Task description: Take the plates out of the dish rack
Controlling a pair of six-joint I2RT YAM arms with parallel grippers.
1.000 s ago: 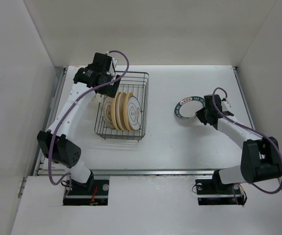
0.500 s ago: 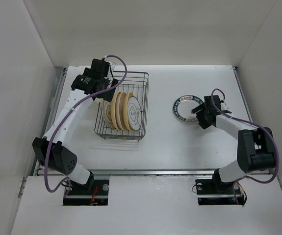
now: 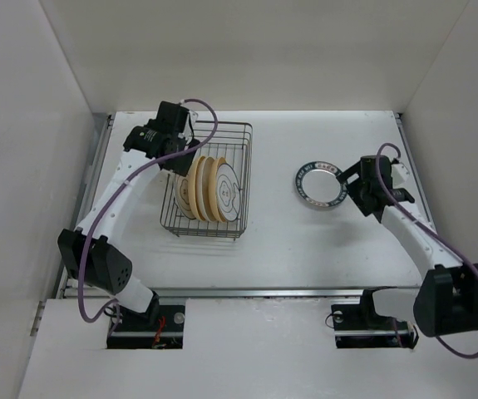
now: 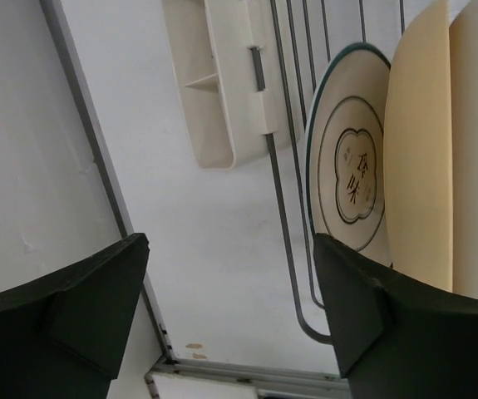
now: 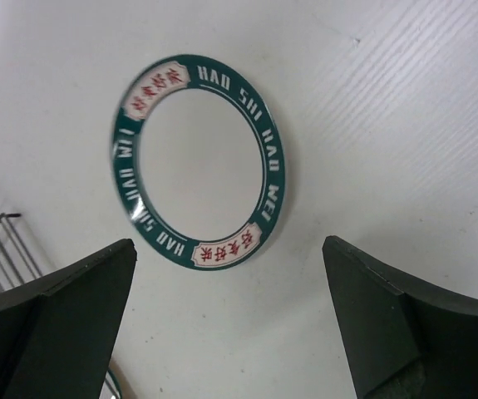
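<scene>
The dish rack [image 3: 240,131] stands left of centre and holds several plates [image 3: 209,189] on edge, yellow-tan ones and a white one facing right. My left gripper [image 3: 175,160] is open and empty over the rack's left side. In the left wrist view the left gripper [image 4: 230,249] spans the rack's wire edge [image 4: 282,199], next to a white plate with a centre drawing [image 4: 351,166] and a tan plate [image 4: 421,150]. A white plate with a dark lettered rim [image 3: 320,184] lies flat on the table. My right gripper [image 3: 358,184] is open just right of it, apart. In the right wrist view the right gripper [image 5: 229,245] is open in front of this plate [image 5: 197,162].
A cream plastic holder [image 4: 214,83] hangs on the rack's left side. A metal rail [image 4: 97,166] runs along the table's left edge, close to the rack. White walls enclose the table on the left, back and right.
My right gripper has backed off to the right from the flat plate's rim. My left wrist has shifted slightly over the rack's left side.
</scene>
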